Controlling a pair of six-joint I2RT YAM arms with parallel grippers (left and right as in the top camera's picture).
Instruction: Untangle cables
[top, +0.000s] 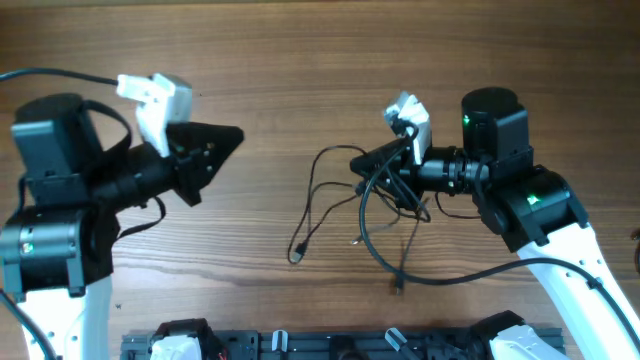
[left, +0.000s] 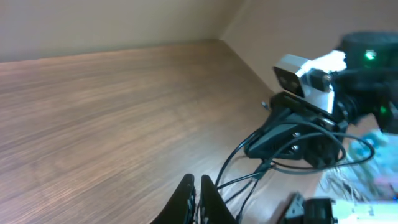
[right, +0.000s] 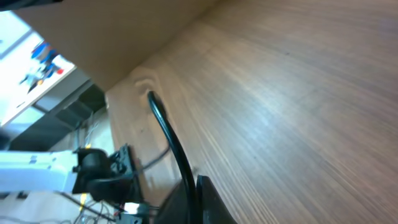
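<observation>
– Fingers (left: 185, 194) on the left gripper (top: 230, 138), item one: how are they sitting?
– Black and tapered, they are pressing together with only a hairline seam between them, and nothing is lying in that seam. That gripper is hovering over the left part of the table, well apart from the tangle.
– Item two, the right gripper (top: 362, 166)?
– Its black fingers (right: 208, 202) are pinching the thin, dark grey-black flexible cables (top: 364, 222). In the right wrist view one strand (right: 166, 134) is rising from between them and arching away over the wood. In the left wrist view several strands are hanging below that same gripper.
– Where are the cables hanging?
– Above the middle of the brown wood-grain table (top: 300, 60), just left of and beneath the right gripper. Loose loops are crossing one another there. One thin strand is trailing toward the near edge and ending in a small plug (top: 297, 255). Another loop is curving nearer still, to a second tiny end (top: 398, 288).
– Are they touching the table?
– The lower loops and both ends are hanging above it, as is the part at the fingers. How many cables are making up the tangle, I cannot tell.
</observation>
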